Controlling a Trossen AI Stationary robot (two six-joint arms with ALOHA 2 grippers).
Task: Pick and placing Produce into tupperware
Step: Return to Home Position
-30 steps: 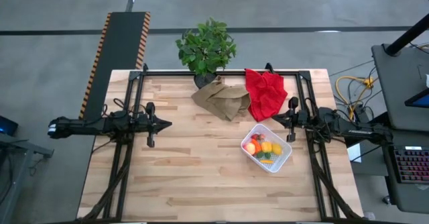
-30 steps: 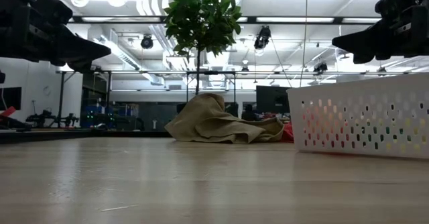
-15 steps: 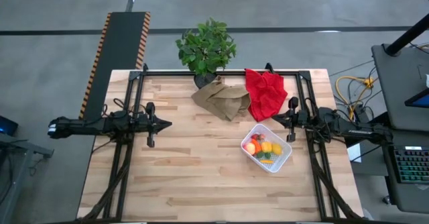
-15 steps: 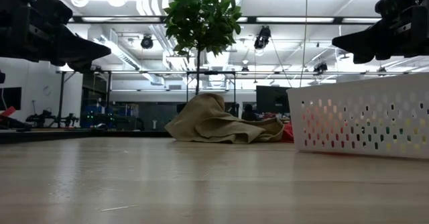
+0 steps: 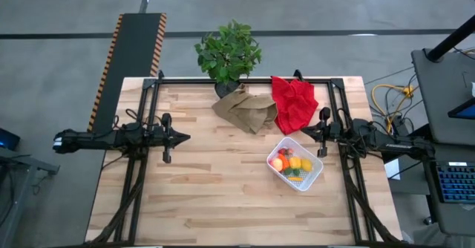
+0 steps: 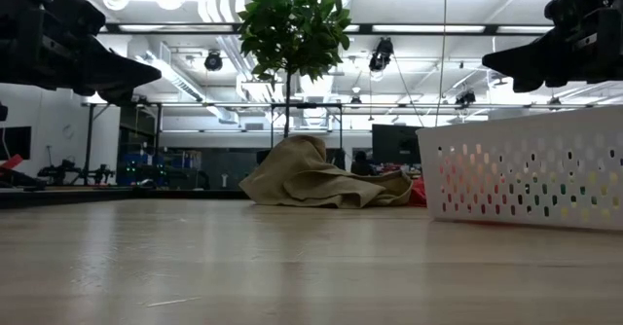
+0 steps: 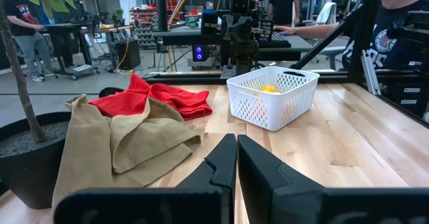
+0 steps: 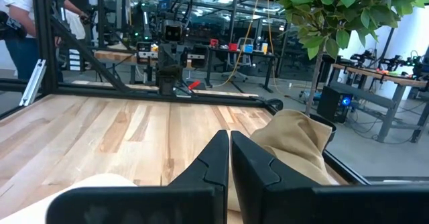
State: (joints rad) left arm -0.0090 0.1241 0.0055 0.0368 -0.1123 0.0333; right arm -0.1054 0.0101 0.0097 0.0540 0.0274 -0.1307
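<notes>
The nearest part of the counter carried nothing of the task. Farther in, towards the right side, stood the bin, square and white, with the produce lying inside it; no piece was seen loose on the counter.

Level with the bin, the left arm reached in from the left edge and the right arm from the right edge, the two facing each other. The low view showed both well above the counter. The left jaws were together and held nothing. The right jaws were likewise together and empty, just beside the bin's far right corner and above its rim.

Beyond these lay the bag and the cloth, touching each other, and at the far edge the plant.

Assessment: placing appeared complete and the homing step nearly so. To finish it well, both jaws should be kept closed and at height. Any last travel of the right arm should run away from the bin, so the rim is not clipped and the contents not tipped out.
</notes>
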